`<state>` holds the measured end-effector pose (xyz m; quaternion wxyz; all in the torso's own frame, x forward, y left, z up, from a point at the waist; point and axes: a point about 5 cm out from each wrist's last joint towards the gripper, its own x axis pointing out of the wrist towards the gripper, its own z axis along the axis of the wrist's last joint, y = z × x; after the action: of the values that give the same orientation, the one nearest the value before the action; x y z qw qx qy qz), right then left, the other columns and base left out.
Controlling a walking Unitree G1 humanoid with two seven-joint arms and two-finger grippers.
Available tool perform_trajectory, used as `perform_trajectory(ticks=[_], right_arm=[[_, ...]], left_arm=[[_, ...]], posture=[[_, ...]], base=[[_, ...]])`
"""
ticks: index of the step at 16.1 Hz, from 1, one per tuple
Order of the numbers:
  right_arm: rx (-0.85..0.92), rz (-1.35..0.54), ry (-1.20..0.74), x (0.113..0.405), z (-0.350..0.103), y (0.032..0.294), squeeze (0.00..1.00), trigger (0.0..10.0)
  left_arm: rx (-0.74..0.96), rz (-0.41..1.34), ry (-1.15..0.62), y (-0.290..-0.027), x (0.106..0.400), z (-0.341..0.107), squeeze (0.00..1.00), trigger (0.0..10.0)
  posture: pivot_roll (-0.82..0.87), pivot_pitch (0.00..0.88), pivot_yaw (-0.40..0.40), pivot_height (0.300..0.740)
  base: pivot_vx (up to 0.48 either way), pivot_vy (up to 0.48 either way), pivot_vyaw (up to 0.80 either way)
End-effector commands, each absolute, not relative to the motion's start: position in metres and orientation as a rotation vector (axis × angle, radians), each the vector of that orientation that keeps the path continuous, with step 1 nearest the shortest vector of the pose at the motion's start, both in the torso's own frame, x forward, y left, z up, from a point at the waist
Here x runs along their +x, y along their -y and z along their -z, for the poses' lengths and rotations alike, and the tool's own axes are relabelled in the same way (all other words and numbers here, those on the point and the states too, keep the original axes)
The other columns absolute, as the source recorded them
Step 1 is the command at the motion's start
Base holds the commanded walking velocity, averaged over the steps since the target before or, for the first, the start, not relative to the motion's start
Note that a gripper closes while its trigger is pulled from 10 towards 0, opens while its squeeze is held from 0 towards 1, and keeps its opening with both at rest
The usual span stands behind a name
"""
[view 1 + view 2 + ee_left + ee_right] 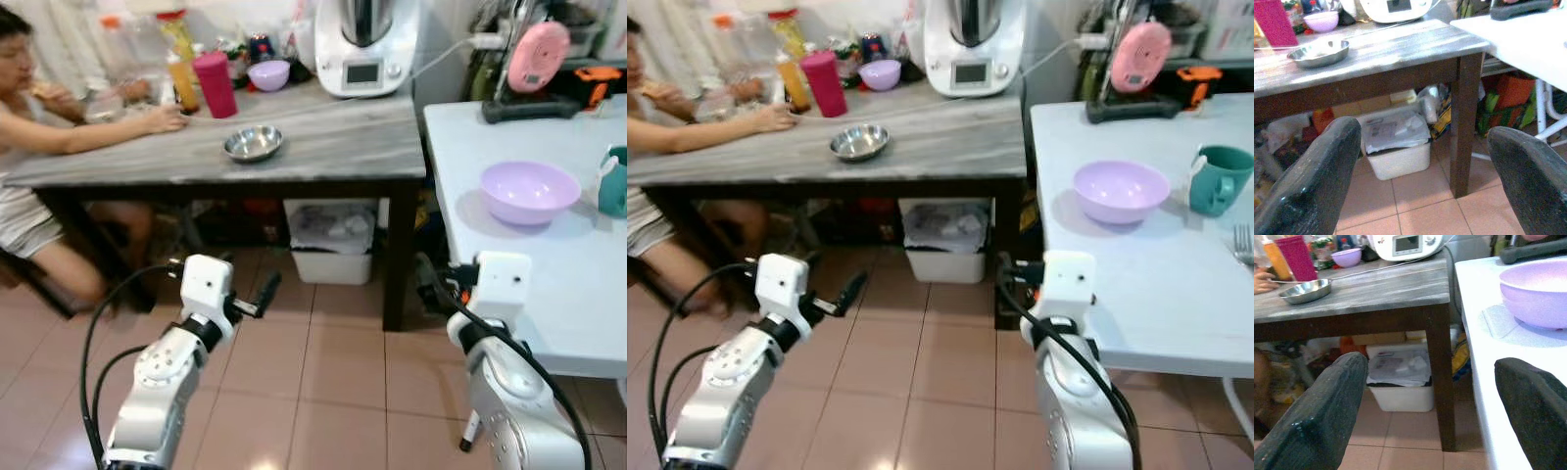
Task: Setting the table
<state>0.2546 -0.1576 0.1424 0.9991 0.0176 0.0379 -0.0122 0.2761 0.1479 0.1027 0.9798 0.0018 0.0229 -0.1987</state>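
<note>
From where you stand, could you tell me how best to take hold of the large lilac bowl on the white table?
Probably by the lilac bowl's near rim, the right tool coming from the table's front edge: it sits upright, open and handle-free, so one finger could go inside.

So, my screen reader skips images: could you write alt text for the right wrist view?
The open right gripper faces a white table's edge holding a lilac bowl. Left stands a grey wooden table with a steel bowl, a white bin beneath.
</note>
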Motion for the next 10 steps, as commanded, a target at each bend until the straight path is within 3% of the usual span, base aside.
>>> perform_trajectory(ticks=[1,10], right_arm=[[0.035,0.033,-0.047,0.2541,-0.1495,0.1602,0.00,10.0],[0.039,0.050,-0.050,0.2526,-0.1484,0.1611,0.00,10.0]], left_arm=[[0.011,0.417,-0.043,-0.1460,0.2766,-0.1051,0.00,10.0],[0.009,0.429,-0.054,-0.1451,0.2733,-0.1037,0.00,10.0]], posture=[[-0.26,0.007,0.129,0.740],[-0.26,0.016,0.130,0.740]], base=[[0.000,-0.326,0.00],[0.000,-0.324,0.00]])
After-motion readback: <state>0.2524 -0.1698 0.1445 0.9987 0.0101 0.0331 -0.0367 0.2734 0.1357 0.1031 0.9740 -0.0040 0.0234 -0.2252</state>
